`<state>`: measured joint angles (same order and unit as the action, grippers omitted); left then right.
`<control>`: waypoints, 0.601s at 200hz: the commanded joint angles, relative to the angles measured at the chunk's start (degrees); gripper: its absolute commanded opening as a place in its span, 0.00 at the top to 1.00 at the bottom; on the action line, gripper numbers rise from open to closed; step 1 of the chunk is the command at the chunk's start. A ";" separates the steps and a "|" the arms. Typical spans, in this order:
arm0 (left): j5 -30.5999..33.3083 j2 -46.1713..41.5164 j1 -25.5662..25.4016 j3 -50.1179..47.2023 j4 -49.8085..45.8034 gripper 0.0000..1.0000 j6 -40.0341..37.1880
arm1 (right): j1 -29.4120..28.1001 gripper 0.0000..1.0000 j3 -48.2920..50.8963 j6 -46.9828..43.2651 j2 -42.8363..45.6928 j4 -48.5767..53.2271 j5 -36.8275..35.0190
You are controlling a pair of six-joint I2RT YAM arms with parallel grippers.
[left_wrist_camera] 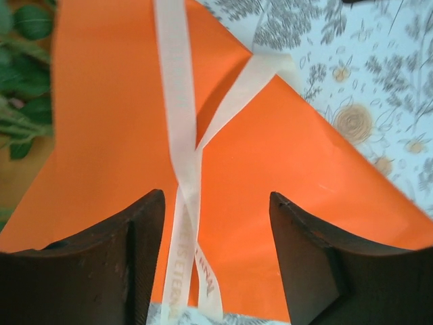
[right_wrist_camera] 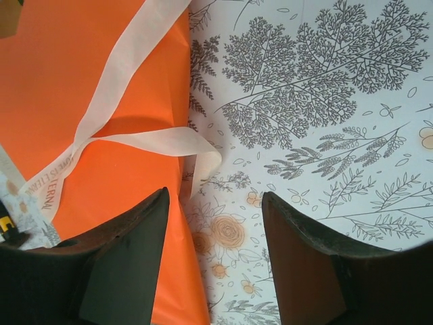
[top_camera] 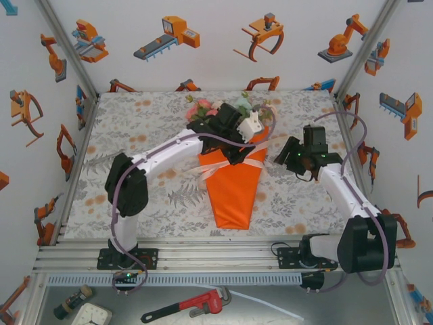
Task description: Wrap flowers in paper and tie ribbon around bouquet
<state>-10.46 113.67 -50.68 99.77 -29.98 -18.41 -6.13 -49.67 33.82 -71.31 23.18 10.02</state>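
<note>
The bouquet lies in the middle of the table, an orange paper (top_camera: 233, 193) cone with its point toward me. The pink, white and green flowers (top_camera: 203, 108) stick out of its far end. A cream ribbon (top_camera: 256, 162) crosses the cone near its top. My left gripper (top_camera: 237, 154) hovers over that crossing. In the left wrist view it (left_wrist_camera: 216, 196) is open, the crossed ribbon (left_wrist_camera: 186, 176) lying loose on the paper (left_wrist_camera: 108, 135) near the left finger. My right gripper (top_camera: 281, 159) is open beside the cone's right edge (right_wrist_camera: 215, 193), close to a ribbon loop (right_wrist_camera: 199, 149).
The floral tablecloth (top_camera: 135, 128) stretches to either side of the cone. Green leaves (left_wrist_camera: 20, 81) sit at the left in the left wrist view. A metal rail (top_camera: 216, 254) runs along the near edge. Below it lie a red wrench (top_camera: 193, 305) and a small clock (top_camera: 91, 315).
</note>
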 commanded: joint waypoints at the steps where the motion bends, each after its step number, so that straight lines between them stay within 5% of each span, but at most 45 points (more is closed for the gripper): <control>1: -1.34 3.56 -0.13 2.02 0.71 0.38 -9.16 | 0.24 0.46 -1.58 0.33 1.99 0.07 3.06; 58: -2.37 11.60 0.12 5.90 1.96 0.43 -10.68 | 0.24 0.47 -0.16 1.59 3.31 -0.25 3.69; 86: -5.79 12.31 0.70 6.14 1.88 0.71 -8.52 | 0.24 0.47 0.19 1.51 4.81 0.10 3.30; 106: -8.33 12.63 0.92 8.50 -3.54 1.00 -7.28 | 0.24 0.47 0.92 0.44 6.01 -0.44 3.06; 120: -11.96 11.98 1.82 9.92 -6.92 1.00 -4.04 | 0.18 0.47 3.51 -0.22 8.42 -4.94 4.89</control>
<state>-15.64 126.10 -50.13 105.80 -30.83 -26.11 -6.13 -49.30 34.63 -66.54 22.85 12.73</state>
